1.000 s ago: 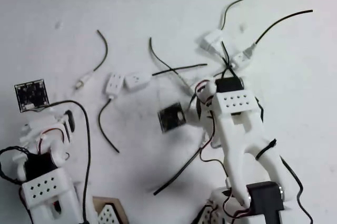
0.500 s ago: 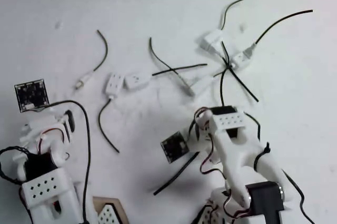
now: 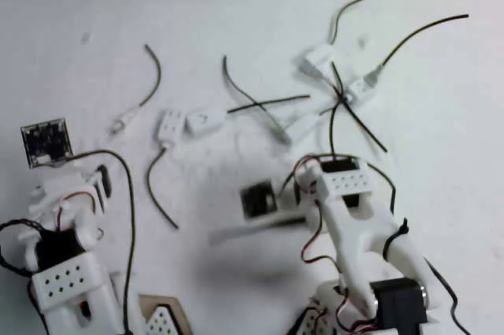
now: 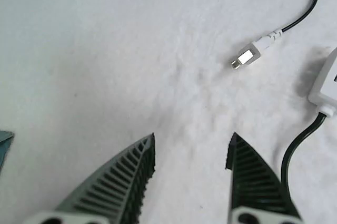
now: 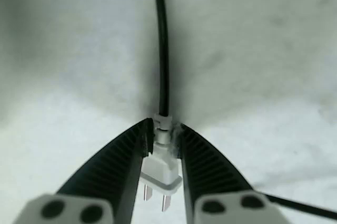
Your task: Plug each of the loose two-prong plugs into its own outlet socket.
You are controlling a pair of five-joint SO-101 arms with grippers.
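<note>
My right gripper [image 5: 166,126] is shut on a white two-prong plug [image 5: 160,168], prongs pointing back at the camera, its black cord [image 5: 160,39] running away from the fingers. In the high view that gripper [image 3: 293,193] is at centre front, and the held cord [image 3: 252,229] trails left as a blur. My left gripper [image 4: 190,142] is open over bare table, short of a loose white plug [image 4: 247,55] and an outlet socket [image 4: 326,79]. From above, the left gripper [image 3: 93,179] is at the front left, with the loose plug [image 3: 124,123] and two sockets [image 3: 171,124] [image 3: 203,120] beyond it.
Two more white sockets [image 3: 319,59] [image 3: 361,89] lie at the back right among crossing black cords [image 3: 346,106]. Another plug end [image 3: 283,135] lies in the middle. A cardboard piece [image 3: 161,315] lies at the front edge between the arms.
The right arm has drawn back from the back right sockets toward the front. The black cord beside it has swung from a diagonal lie to nearly level. The left arm is unmoved.
</note>
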